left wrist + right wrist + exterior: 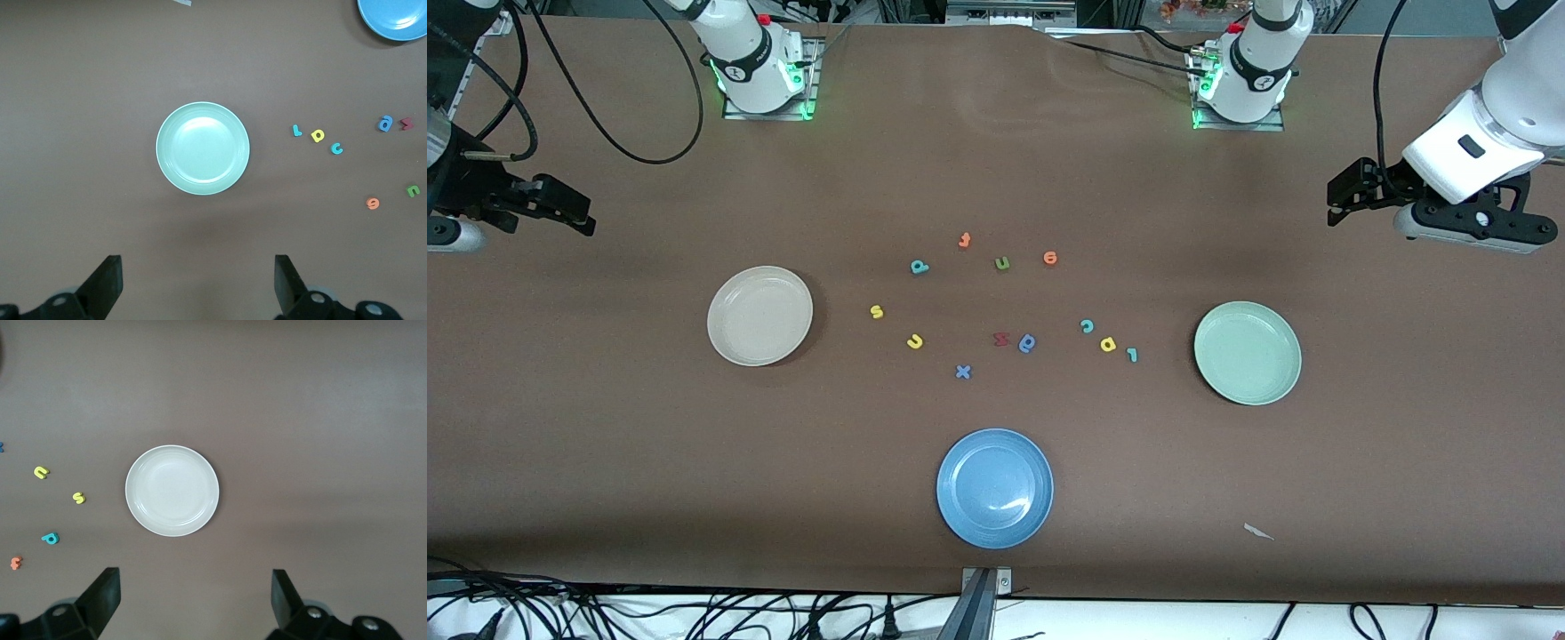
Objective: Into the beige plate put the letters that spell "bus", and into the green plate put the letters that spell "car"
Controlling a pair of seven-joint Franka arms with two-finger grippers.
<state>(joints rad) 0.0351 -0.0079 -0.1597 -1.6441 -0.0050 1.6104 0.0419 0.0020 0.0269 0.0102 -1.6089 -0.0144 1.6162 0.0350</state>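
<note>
The empty beige plate lies toward the right arm's end. Beside it are the yellow s, yellow u and teal b. The empty green plate lies toward the left arm's end, with the teal c, yellow a and light teal r in a row beside it. My right gripper hangs open high over the table's end, holding nothing. My left gripper hangs open and empty over the other end.
An empty blue plate sits nearest the front camera. Among the letters lie an orange f, green u, orange e, red m, darker blue rounded letter and blue x. A paper scrap lies near the front edge.
</note>
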